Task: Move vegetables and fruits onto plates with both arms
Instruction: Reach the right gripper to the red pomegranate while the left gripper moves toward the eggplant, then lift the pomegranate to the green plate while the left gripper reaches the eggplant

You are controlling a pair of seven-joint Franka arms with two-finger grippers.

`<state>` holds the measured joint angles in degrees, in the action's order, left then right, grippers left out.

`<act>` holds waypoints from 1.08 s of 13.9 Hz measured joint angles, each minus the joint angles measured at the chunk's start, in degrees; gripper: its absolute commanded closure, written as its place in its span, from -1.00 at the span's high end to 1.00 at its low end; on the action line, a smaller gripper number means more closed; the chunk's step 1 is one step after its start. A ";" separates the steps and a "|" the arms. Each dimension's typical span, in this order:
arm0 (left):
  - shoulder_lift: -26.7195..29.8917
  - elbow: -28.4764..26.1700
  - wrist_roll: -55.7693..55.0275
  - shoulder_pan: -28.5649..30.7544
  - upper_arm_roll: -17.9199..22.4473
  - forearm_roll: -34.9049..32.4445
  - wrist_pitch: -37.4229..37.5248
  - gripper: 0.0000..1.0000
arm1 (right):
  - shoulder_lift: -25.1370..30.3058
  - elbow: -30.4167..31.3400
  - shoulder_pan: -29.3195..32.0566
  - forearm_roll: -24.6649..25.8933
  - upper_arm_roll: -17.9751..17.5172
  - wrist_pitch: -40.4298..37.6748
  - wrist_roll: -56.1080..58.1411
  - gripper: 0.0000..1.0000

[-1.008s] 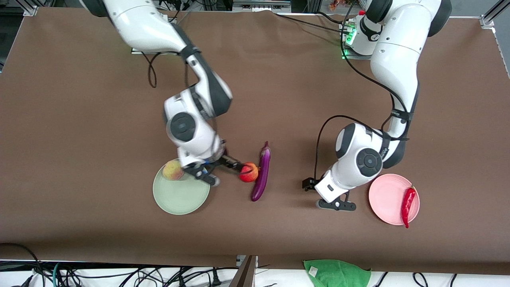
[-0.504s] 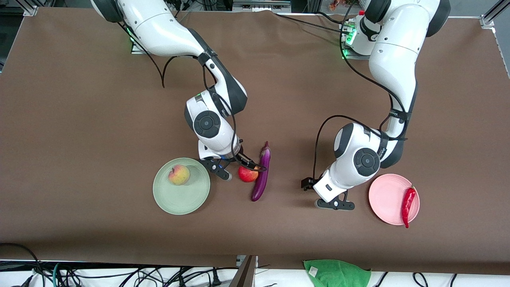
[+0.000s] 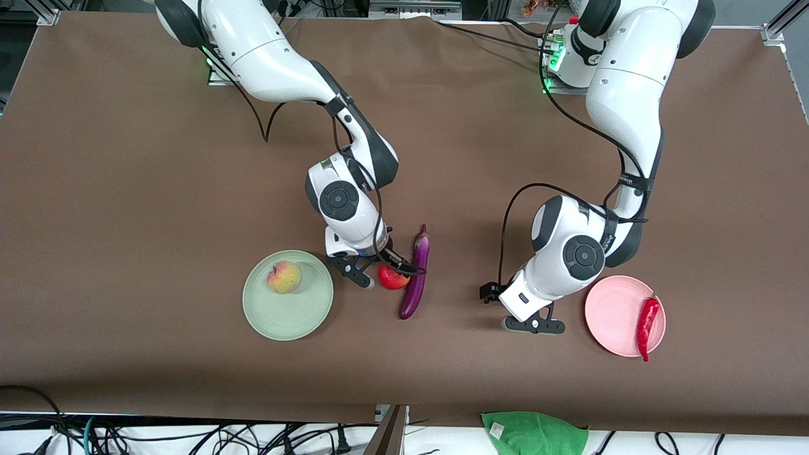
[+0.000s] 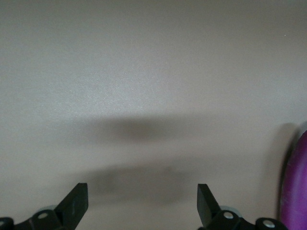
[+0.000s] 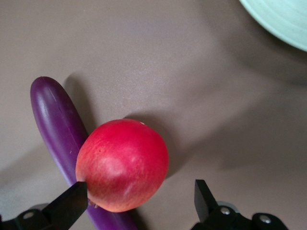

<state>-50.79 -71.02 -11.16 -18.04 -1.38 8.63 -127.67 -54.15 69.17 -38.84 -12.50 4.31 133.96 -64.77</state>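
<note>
The right end effector (image 3: 379, 270) hung low over the apple (image 3: 392, 277), fingers spread wide and holding nothing. In the right wrist view the apple (image 5: 122, 164) sat between the two open fingertips, closer to one (image 5: 72, 201) than to the other, so the coming grasp seemed to turn on centring the fingers about it before closing. The apple lay on the table (image 3: 126, 189) touching the eggplant (image 3: 415, 273), which pressed against its side toward the left arm's end. The eggplant's long axis ran roughly from the robots' bases toward the front camera, stem end farther from that camera. One finger would likely have to slip between apple and eggplant, a tight fit. The mint plate (image 3: 314, 308) lay near the apple, toward the right arm's end, with the peach (image 3: 284, 277) on it.

The right arm reached from its base out over mid-table, wrist bent down. The left arm waited, its end effector (image 3: 533, 325) wide open and empty, low over bare table between the eggplant and the pink plate (image 3: 610, 313), which carried the chili (image 3: 647, 321). Of the two arms, the right was clearly nearer the apple.
</note>
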 measured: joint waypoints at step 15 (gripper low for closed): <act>0.01 -0.01 -5.19 -2.90 -0.62 0.00 0.02 1.00 | -1.46 -2.45 0.00 0.01 0.94 1.93 0.01 0.98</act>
<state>-50.79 -71.03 -16.35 -20.94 -2.01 8.63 -127.65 -55.61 66.72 -38.84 -12.49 5.24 135.89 -64.76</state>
